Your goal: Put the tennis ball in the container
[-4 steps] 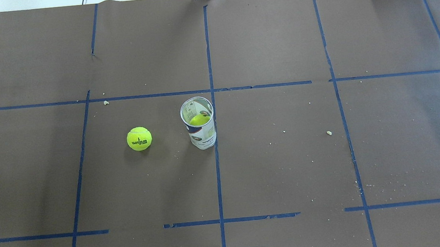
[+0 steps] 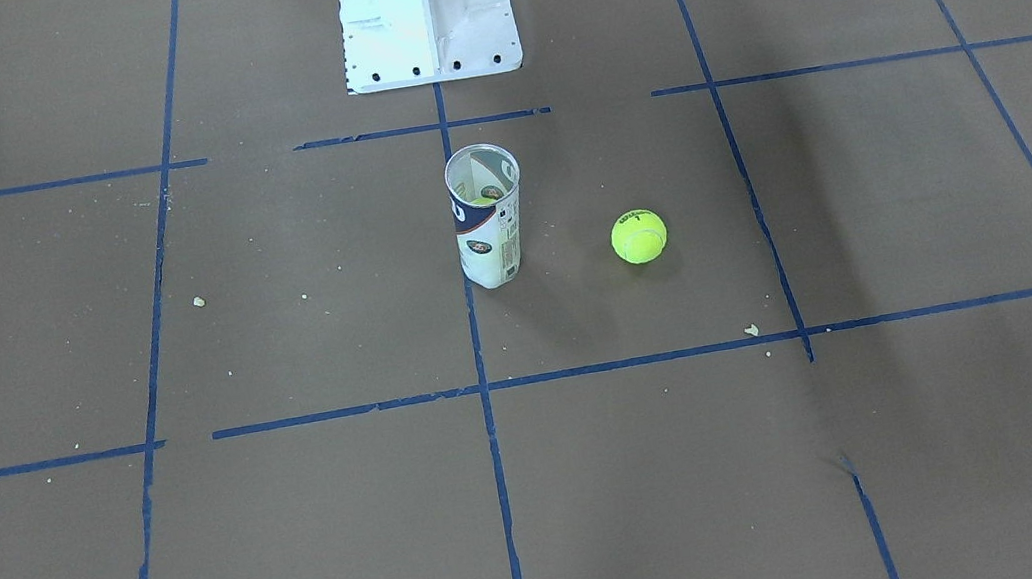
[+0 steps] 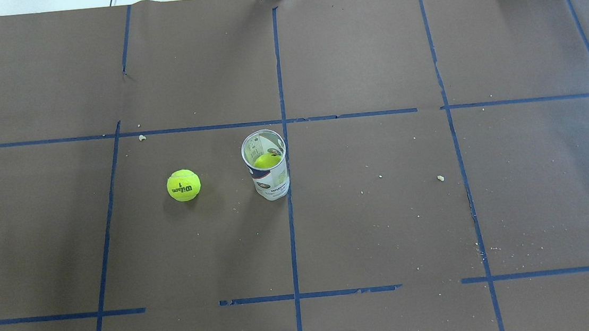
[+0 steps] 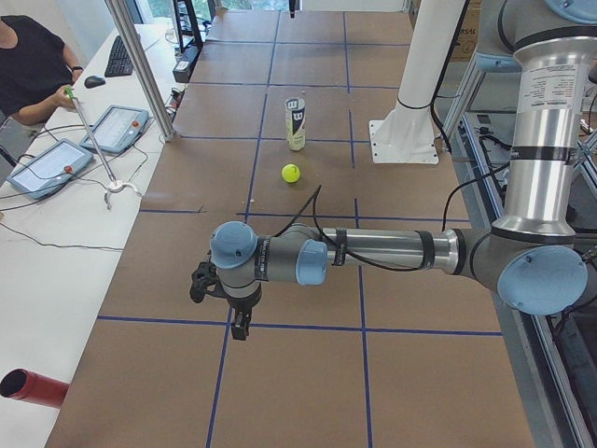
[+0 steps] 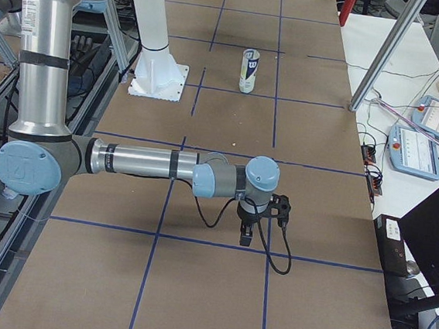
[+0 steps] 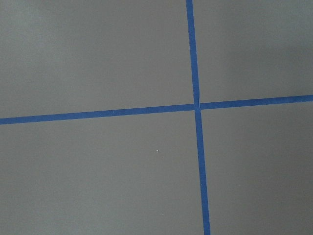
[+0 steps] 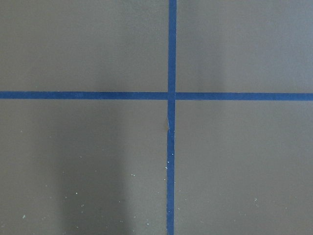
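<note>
On the brown table (image 3: 385,232), the tennis ball (image 3: 184,185) lies left of centre, near but apart from the upright, open container (image 3: 270,181), which holds a second ball (image 3: 266,160). The left gripper (image 4: 241,322) and right gripper (image 5: 247,234) hang well away; whether their jaws are wide or narrow cannot be told.

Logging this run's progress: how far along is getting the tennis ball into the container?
Done: a second ball already sits inside the upright, open container. In hand: nothing; the tennis ball lies on the table beside the container, apart from it, and the left gripper and right gripper hang far from both. Left: reach, grasp, lift, drop in.
</note>
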{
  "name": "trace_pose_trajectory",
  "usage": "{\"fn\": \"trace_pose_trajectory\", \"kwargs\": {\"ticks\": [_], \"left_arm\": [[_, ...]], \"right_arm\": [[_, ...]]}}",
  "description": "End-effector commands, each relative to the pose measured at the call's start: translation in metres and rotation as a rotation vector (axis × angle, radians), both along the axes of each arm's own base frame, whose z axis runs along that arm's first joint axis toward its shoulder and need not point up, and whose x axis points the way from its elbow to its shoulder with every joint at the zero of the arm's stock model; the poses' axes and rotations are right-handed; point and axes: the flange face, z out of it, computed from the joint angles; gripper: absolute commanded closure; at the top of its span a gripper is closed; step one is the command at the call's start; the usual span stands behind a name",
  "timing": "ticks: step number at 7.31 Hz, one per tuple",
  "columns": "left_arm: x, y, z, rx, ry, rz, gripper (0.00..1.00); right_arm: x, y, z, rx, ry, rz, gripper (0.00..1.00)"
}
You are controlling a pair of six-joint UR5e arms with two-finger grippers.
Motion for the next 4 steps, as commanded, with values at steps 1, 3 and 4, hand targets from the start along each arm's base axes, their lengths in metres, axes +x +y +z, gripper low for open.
{"fn": "trace_pose_trajectory", "kwargs": {"ticks": [1,3,4], "left_arm": [[0.009,-0.034,-0.113,0.015,0.012,-0.087,0.00],[0.074,-0.008,-0.220,0.014,0.063,-0.111,0.00],[0.103,0.010,-0.258,0.031,0.098,-0.107,0.00]], "right_arm": [[0.000,0.000,0.000,0.000,0.000,0.000,0.00],[0.000,0.000,0.000,0.000,0.000,0.000,0.00],[0.000,0.000,0.000,0.000,0.000,0.000,0.00]]}}
